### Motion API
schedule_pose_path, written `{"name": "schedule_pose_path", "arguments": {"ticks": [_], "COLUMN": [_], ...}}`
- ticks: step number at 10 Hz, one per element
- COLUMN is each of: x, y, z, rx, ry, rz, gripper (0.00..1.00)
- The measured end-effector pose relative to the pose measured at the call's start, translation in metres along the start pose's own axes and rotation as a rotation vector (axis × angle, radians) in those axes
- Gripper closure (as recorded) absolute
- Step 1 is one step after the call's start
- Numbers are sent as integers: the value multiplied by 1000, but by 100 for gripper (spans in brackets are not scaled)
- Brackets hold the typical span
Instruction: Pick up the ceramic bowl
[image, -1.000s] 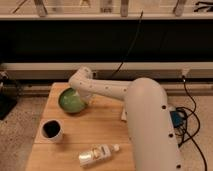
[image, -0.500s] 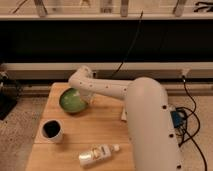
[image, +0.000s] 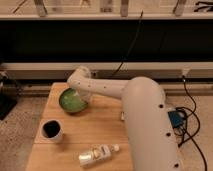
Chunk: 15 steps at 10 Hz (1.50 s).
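The ceramic bowl (image: 71, 101), green and glossy with a darker rim, is at the back left of the wooden table (image: 102, 125). It looks tilted, its inside turned toward the camera. My gripper (image: 83, 98) is at the bowl's right rim, at the end of the white arm that reaches in from the right, and it is shut on that rim. The wrist hides the fingertips and the far right part of the bowl.
A white mug (image: 51, 130) with a dark inside stands in front of the bowl on the left. A small bottle (image: 97, 154) lies on its side near the front edge. My white arm covers the table's right side. Cables lie on the floor at right.
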<state>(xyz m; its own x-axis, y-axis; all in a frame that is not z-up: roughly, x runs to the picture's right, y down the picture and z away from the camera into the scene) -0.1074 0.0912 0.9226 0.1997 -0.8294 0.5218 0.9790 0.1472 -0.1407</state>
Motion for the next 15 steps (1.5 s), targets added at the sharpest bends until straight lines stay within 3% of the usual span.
{"name": "schedule_pose_path", "arguments": {"ticks": [7,10,15], "x": [-2,2,1], "y": [3,8,12], "z": [-2,-17,-22], "rx": [-22,-30,-41], "ry": [7,13,19], "rz": [-80,-105,-161], "gripper": [99,99,99]}}
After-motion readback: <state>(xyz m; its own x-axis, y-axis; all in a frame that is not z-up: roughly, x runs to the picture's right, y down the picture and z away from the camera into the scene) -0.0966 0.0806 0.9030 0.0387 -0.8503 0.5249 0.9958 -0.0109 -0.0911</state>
